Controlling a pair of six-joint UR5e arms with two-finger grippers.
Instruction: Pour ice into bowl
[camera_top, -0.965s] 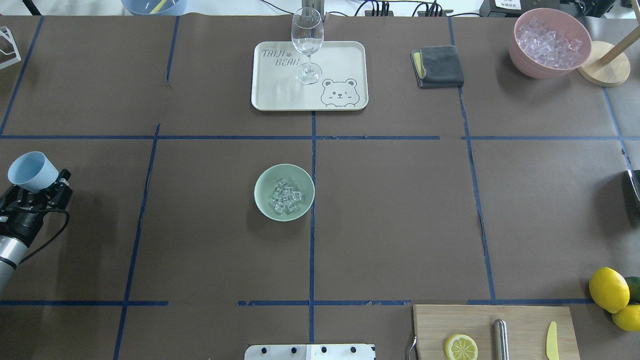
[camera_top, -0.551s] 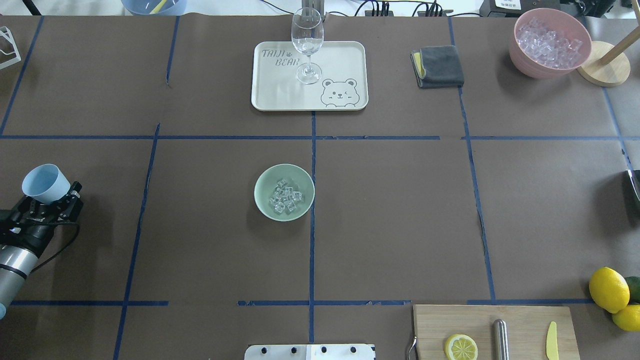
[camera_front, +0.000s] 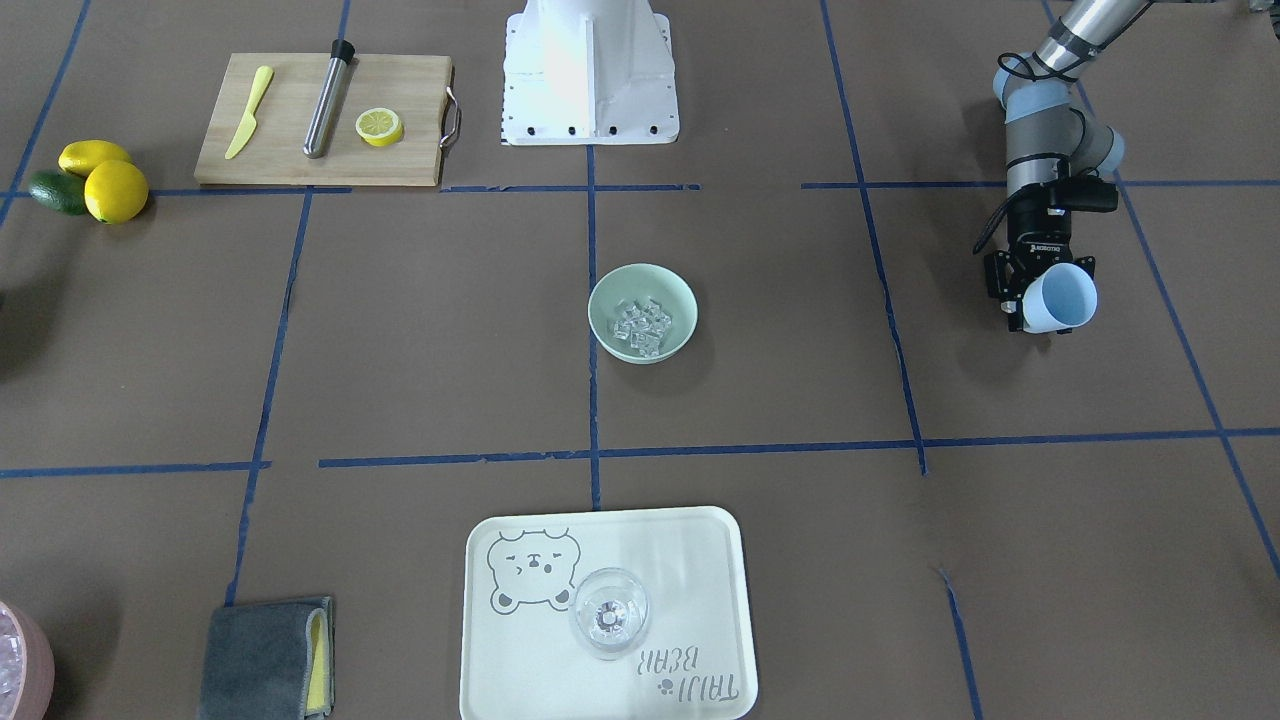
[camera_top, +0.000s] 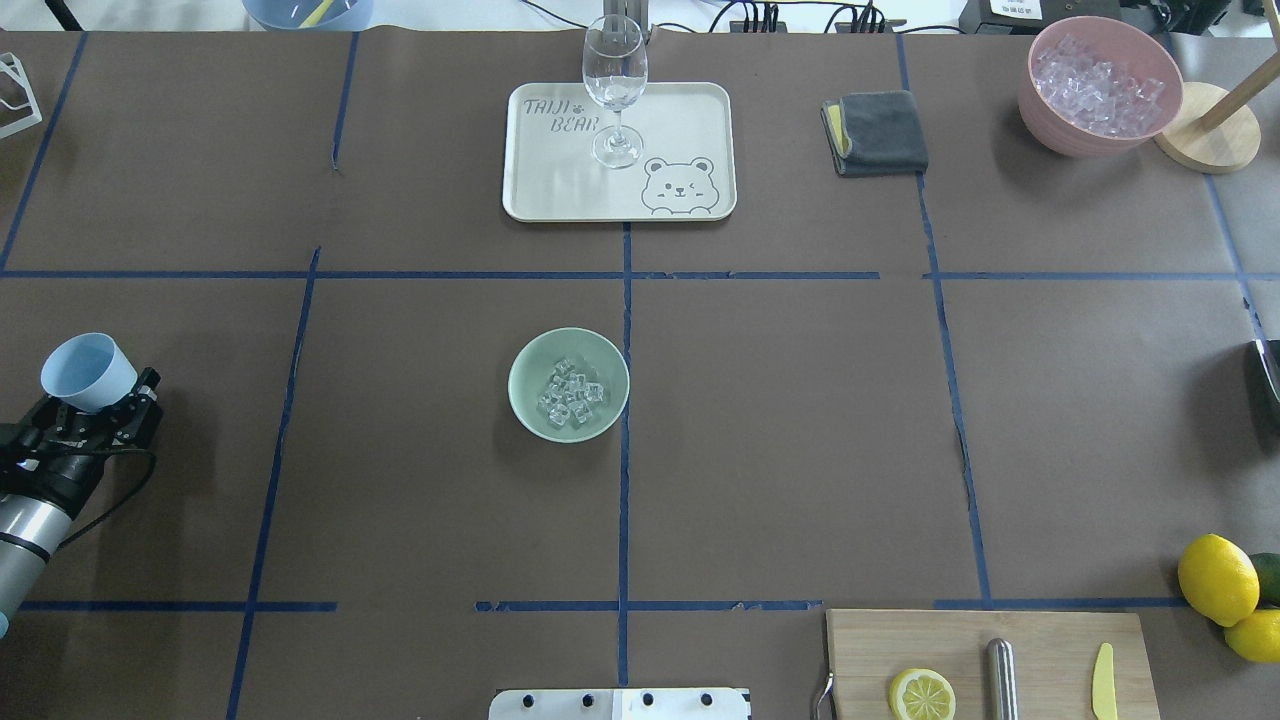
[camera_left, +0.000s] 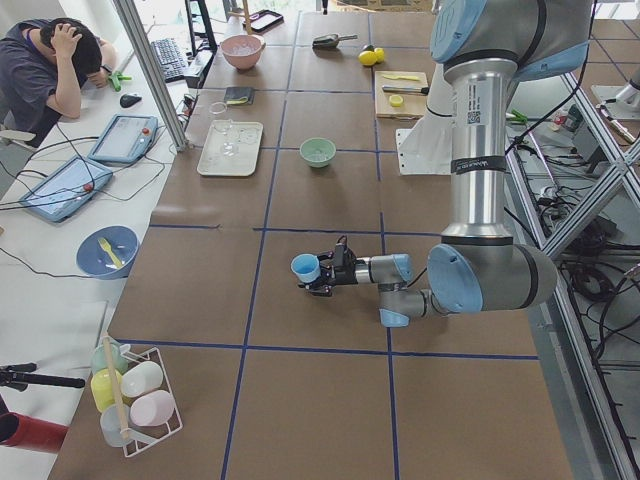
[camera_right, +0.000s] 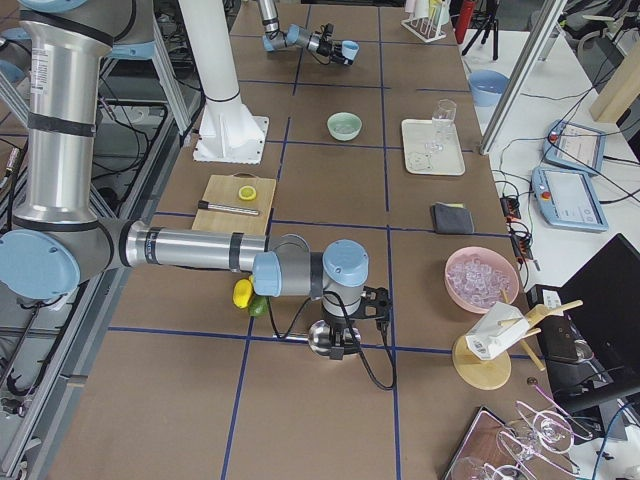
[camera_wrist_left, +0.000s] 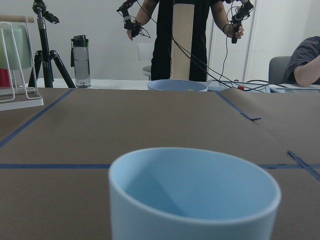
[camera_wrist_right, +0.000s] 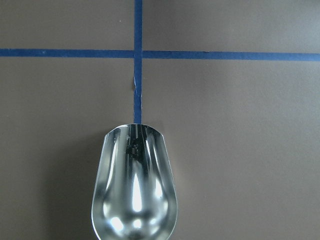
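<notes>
Left end effector (camera_top: 97, 407) gripped the empty cup (camera_top: 85, 368), frame left; right end effector (camera_right: 343, 332) was open and empty. Ice (camera_top: 570, 392) in the bowl (camera_top: 521, 365) was probably slick and loose: best carried by container wall.

Your left gripper (camera_top: 98, 400) hidden behind the light blue cup (camera_wrist_left: 195, 195) in its wrist view, scoop (camera_wrist_right: 134, 185) handle cut off, pink bowl (camera_front: 22, 665) clipped.
</notes>
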